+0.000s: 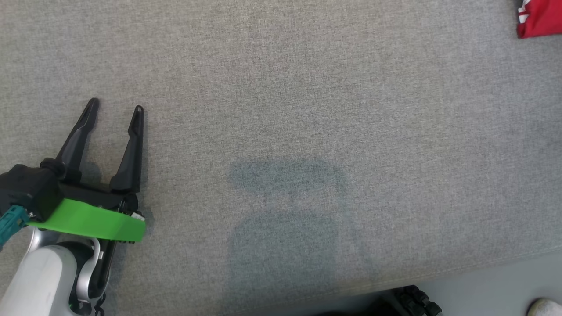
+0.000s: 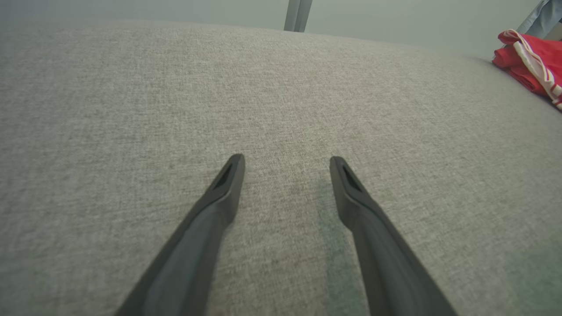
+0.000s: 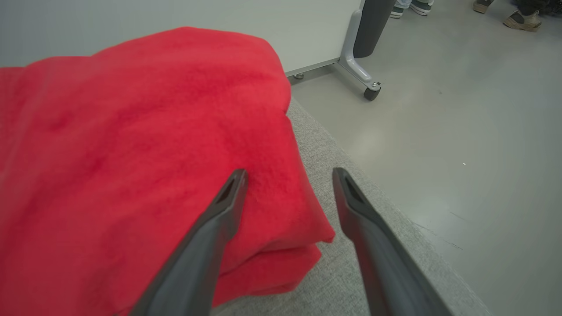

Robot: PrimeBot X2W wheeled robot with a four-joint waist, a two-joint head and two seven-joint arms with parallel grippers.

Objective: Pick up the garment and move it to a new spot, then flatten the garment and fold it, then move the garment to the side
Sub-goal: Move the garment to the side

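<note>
Item: one garment [image 1: 539, 18], bright red, of a soft, fuzzy cloth. It lies at the far right corner of the table [image 1: 307, 87], which has a grey woven cover.

Right wrist view: we record the garment [image 3: 145, 153] close up, folded into stacked layers. Its lower corner is just beside the table's right edge, with a narrow strip of bare table [image 3: 347, 272] left between. The right pincer [image 3: 289, 172] is spread wide and holds nothing. One finger shows over the red cloth and the other over the bare strip; we cannot tell whether either touches. Beyond the edge we note pale floor [image 3: 461, 131], a wheeled stand foot [image 3: 360, 74] and people's shoes [image 3: 522, 19].

Left wrist view: we see what the close view lacks, namely white striped trim on the garment [image 2: 533, 66], seen from well away across bare table [image 2: 131, 109]. The left pincer [image 2: 286, 159] is spread wide and holds nothing.

Head view: the left pincer [image 1: 116, 105], with a green band [image 1: 88, 221] at its wrist, sits over the near left part of the table, well apart from the garment.
</note>
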